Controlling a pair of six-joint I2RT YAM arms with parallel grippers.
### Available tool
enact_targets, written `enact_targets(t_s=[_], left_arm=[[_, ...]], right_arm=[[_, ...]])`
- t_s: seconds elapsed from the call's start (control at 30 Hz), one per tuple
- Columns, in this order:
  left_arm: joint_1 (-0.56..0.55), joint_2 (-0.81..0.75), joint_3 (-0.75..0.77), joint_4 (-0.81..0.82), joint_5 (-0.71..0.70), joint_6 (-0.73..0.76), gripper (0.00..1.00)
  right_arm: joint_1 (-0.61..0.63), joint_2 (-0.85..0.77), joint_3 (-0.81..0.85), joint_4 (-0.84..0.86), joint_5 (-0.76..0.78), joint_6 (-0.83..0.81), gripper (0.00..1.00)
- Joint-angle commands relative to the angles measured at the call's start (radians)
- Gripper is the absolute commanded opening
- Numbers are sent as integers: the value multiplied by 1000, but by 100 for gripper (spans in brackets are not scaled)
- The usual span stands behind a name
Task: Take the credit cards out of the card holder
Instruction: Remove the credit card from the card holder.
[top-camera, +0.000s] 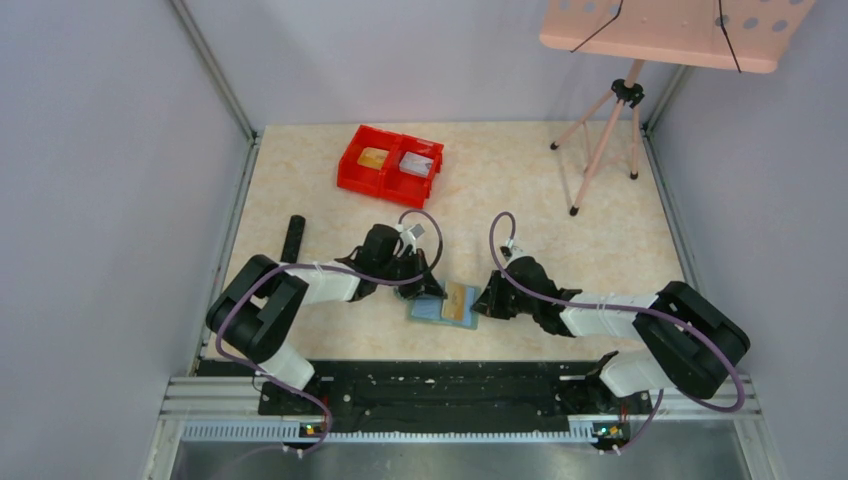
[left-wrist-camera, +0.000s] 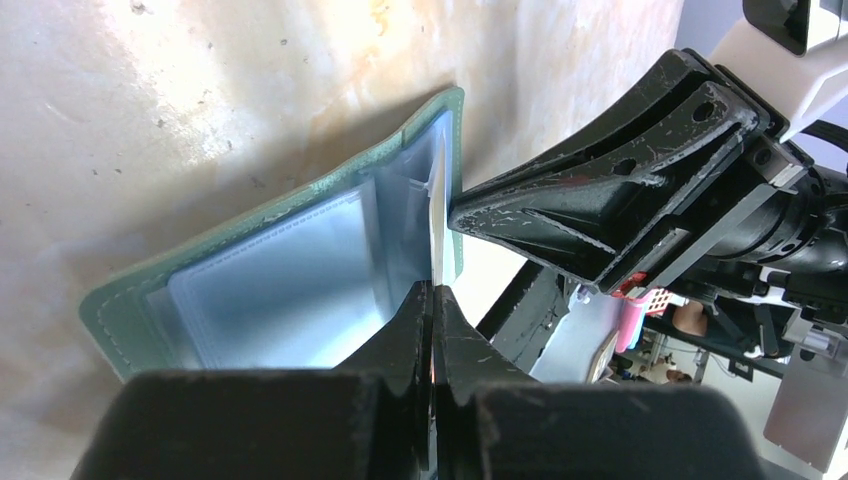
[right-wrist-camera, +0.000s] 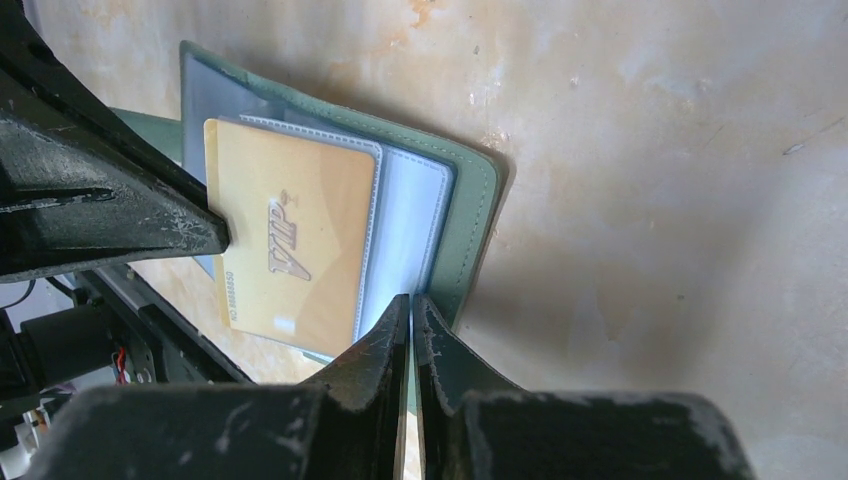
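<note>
Left gripper (left-wrist-camera: 432, 292) is down on the open holder (right-wrist-camera: 470, 210), its fingers pressed right together with only a thin pale sliver between them, and that sliver looks like the edge of the gold card (right-wrist-camera: 290, 235), seen edge-on from the left wrist. From the right wrist, one dark fingertip of the left gripper sits against the card's long edge. The card, stamped VIP, lies face up and half out of a clear sleeve (right-wrist-camera: 410, 200), jutting over the holder's middle. Right gripper (right-wrist-camera: 411, 305) is squeezed shut too, nipping the green border of the holder at the opposite side, its tips meeting over the stitched edge. The holder lies flat and spread open on the table (right-wrist-camera: 650, 150), between the two grippers at the near middle, pale blue-grey pockets (left-wrist-camera: 280, 270) facing up. At the far side sits the red bin (top-camera: 370, 184), well apart from the holder: a yellow card (top-camera: 373, 158) in its left compartment, a grey card (top-camera: 417, 163) in its right.
</note>
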Motion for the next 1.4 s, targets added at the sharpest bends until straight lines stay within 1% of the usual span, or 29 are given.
enact_targets(t_s=[0.0,0.07,0.13,0.17,0.2,0.23,0.43,0.73,0.9,1.0,1.1,1.27,1.37], left_arm=[[4,-4,-5,56,53,6,0],[4,3,-3,56,54,2,0],[4,2,0,44,41,7,9],[4,2,2,40,41,12,8],[4,3,4,36,42,14,1],[4,4,4,36,43,15,0],[22,-16,2,-8,6,22,0],[58,-121,22,-195,-97,87,0],[66,-161,20,-202,-83,75,0],[73,-207,34,-237,-92,85,0],[76,-274,62,-351,-159,115,0],[77,-390,122,-545,-360,143,0],[76,-436,152,-600,-402,152,0]], right_arm=[[-8,29,-2,-58,47,-27,5],[-8,29,-1,-60,44,-29,5],[-8,29,2,-61,44,-30,5],[-8,28,2,-62,44,-30,5],[-8,27,4,-64,44,-30,5],[-8,27,5,-64,44,-32,5],[-8,26,4,-69,47,-30,5],[-10,13,2,-77,56,-41,5],[-10,7,8,-73,50,-56,5],[-10,-23,15,-89,33,-91,6],[-10,-81,29,-115,14,-128,6],[-12,-141,77,-187,27,-186,8],[-14,-142,106,-220,22,-209,8]])
